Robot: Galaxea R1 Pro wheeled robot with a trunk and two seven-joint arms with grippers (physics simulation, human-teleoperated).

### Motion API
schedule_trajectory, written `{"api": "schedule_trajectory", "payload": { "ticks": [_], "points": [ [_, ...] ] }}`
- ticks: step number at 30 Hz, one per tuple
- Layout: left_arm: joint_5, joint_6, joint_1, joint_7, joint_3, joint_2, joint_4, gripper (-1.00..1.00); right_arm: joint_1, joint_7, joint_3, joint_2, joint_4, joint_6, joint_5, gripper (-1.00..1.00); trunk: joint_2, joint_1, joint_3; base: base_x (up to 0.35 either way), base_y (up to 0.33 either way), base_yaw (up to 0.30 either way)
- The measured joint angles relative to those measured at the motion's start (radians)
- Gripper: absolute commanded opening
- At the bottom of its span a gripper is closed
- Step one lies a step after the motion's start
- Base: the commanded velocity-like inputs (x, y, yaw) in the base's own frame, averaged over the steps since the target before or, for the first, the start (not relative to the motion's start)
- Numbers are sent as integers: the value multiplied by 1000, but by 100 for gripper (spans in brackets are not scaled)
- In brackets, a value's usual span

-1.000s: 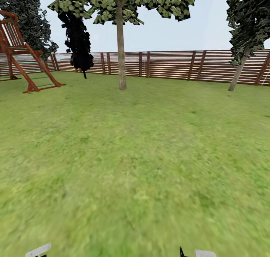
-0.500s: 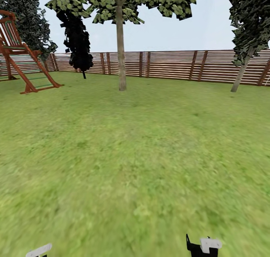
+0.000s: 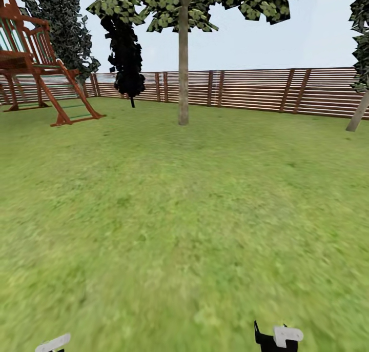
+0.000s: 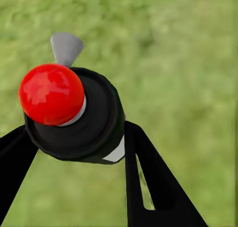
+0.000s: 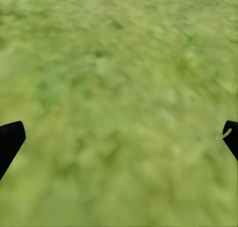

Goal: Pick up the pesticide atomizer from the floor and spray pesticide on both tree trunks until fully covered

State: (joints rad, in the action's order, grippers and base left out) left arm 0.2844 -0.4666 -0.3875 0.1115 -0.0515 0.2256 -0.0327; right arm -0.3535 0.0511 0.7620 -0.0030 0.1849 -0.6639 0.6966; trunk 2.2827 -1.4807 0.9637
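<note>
In the left wrist view my left gripper (image 4: 77,132) is shut on the pesticide atomizer (image 4: 74,115), its dark body between the black fingers (image 4: 148,182). Its red nozzle tip (image 4: 51,94) and grey trigger (image 4: 65,47) show above the grass. A tall tree with a straight grey-brown trunk (image 3: 183,80) stands far ahead on the lawn, near the fence. My right gripper (image 5: 120,135) is open over bare grass, its fingertips (image 5: 10,140) wide apart. The grass floor (image 3: 184,213) stretches between me and the tree.
A brown slatted fence (image 3: 256,91) closes the far side of the garden. A red-brown wooden play frame (image 3: 46,80) stands at the left, with a near-black conifer (image 3: 125,59) beside it. A leaning grey trunk (image 3: 357,117) is at the right edge.
The whole head view has shifted right, so the camera has turned left. The right arm's end rose into the lower right of the head view a second ago and has stayed since.
</note>
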Motion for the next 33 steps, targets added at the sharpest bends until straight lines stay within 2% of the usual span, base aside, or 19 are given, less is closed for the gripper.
{"api": "schedule_trajectory", "payload": {
  "ticks": [33],
  "points": [
    [0, -1, 0, 0, 0, 0, 0, -100, 0, -2, 0, 0, -4, 2, 0, 100, 0, 0, 0, 340, 0, 0]
  ]
}}
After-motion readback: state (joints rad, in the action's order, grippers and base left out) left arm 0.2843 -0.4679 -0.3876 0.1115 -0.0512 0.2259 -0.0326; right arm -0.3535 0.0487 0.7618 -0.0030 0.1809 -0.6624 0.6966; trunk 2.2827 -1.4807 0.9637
